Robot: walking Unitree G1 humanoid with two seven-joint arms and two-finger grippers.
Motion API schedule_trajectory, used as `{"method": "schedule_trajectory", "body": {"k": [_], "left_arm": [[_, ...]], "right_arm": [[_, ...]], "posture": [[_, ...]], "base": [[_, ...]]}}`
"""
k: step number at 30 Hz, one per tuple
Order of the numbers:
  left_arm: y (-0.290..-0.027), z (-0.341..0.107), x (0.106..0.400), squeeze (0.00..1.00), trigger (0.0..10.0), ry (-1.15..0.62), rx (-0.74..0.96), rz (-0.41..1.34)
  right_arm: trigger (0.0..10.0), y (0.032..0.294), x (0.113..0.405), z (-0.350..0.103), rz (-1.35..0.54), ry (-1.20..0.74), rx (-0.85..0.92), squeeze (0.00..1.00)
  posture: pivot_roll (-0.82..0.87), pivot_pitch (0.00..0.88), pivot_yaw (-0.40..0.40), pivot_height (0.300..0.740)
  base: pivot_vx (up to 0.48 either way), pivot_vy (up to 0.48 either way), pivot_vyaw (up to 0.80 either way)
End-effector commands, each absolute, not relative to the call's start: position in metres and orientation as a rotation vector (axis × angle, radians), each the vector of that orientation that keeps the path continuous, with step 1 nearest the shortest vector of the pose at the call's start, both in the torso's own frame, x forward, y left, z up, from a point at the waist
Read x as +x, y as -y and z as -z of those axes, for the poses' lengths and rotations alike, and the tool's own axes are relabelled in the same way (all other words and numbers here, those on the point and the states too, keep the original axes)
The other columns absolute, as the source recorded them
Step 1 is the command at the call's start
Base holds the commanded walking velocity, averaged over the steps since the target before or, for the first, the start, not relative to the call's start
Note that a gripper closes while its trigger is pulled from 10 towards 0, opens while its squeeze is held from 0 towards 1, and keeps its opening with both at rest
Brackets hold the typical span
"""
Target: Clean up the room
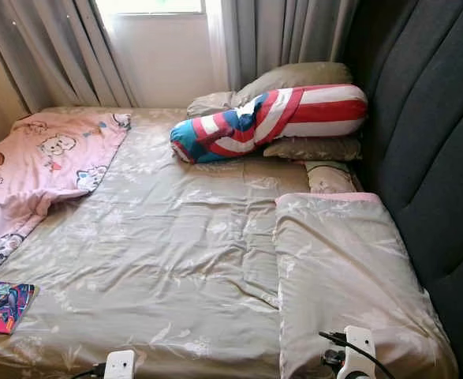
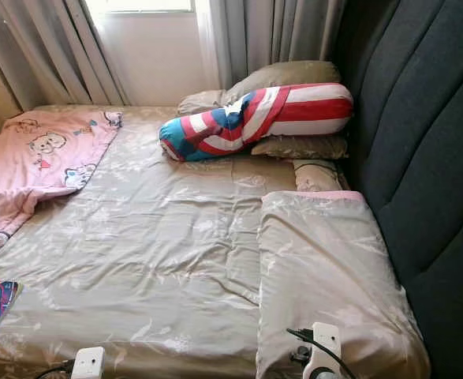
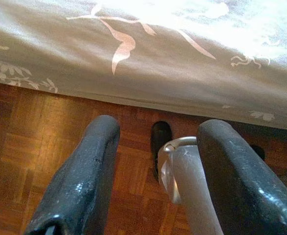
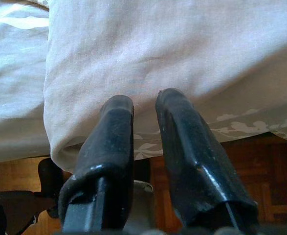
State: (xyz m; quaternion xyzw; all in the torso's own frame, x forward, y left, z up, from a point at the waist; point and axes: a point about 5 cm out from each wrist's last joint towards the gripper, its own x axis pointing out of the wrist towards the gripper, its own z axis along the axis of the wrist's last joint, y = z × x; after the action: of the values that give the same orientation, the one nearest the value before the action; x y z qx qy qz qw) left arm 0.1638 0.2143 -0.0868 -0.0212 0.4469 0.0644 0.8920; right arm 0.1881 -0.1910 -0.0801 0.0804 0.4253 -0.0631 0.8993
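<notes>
Right gripper (image 4: 144, 115) sits low at the bed's edge, fingers nearly pressed together with only a thin gap, tips touching or just short of the hanging hem of the folded quilt (image 1: 349, 276); nothing pinched that you can confirm. Left gripper (image 3: 155, 142) hangs spread and empty over the parquet floor (image 3: 31, 142), the bedsheet's (image 1: 160, 237) drape just beyond its tips. The likely step is tidying the bedding, so decide on one item first. The folded quilt lies directly ahead of the right gripper; if you take it, open wider and catch the whole fold rather than one layer, or it will slide apart. The pink cartoon blanket (image 1: 42, 162) is rumpled well ahead and outward of the left gripper; the small colourful book (image 1: 2, 306) lies near that gripper, just ahead. Farther off, a striped bolster (image 1: 270, 118) rests on pillows (image 1: 294, 77) against the dark headboard (image 1: 428, 158). Grey curtains (image 1: 278, 35) flank a bright window. The sheet is wrinkled and soft.
</notes>
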Motion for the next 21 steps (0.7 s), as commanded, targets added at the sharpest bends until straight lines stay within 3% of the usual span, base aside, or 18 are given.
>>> {"method": "schedule_trajectory", "body": {"k": [1,11,21], "left_arm": [[-0.216,0.087,0.163,0.0,10.0,-0.942,-0.03,-0.136],[-0.208,0.085,0.172,0.0,10.0,-0.937,-0.025,-0.124],[-0.222,0.083,0.169,0.0,10.0,-0.927,-0.012,-0.13]], "right_arm": [[10.0,0.19,0.184,0.082,0.123,-0.897,0.154,0.0],[10.0,0.19,0.18,0.084,0.105,-0.897,0.145,0.0],[10.0,0.189,0.175,0.086,0.114,-0.91,0.15,0.0]], "posture": [[-0.04,0.0,0.008,0.74],[-0.03,0.0,0.01,0.74],[-0.04,0.0,0.019,0.74]], "base": [[0.0,0.0,0.0],[0.0,0.242,0.61],[0.0,0.344,0.0]]}}
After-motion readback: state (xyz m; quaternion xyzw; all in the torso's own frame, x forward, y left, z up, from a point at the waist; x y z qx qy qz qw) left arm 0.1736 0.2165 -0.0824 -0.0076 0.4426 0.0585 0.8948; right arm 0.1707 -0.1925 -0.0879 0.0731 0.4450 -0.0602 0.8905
